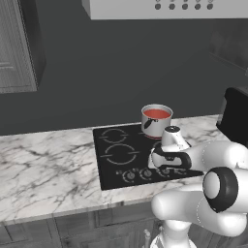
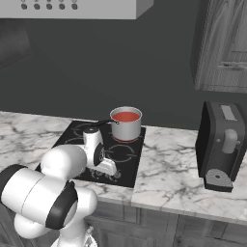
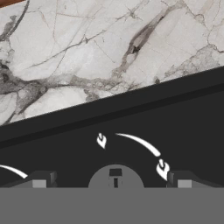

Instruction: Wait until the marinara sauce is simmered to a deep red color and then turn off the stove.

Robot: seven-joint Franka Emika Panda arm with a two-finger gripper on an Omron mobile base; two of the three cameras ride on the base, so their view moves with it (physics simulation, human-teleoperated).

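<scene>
Left base view shows a marble counter (image 1: 43, 164) running across under a dark wall, with the stove (image 1: 114, 160) set into it as a flat black glass panel marked with white rings. A black coffee machine (image 2: 223, 144) stands on the counter to the right of the stove, well apart from it. On the far right burner sits a small steel pot (image 1: 156, 121) with a dark handle, holding the marinara sauce (image 1: 157, 114), a smooth red-orange disc. The gripper (image 3: 111, 180) hangs low over the stove's front edge, its two dark tips spread wide apart with one round knob (image 3: 115, 177) between them, untouched by either; it holds nothing.
</scene>
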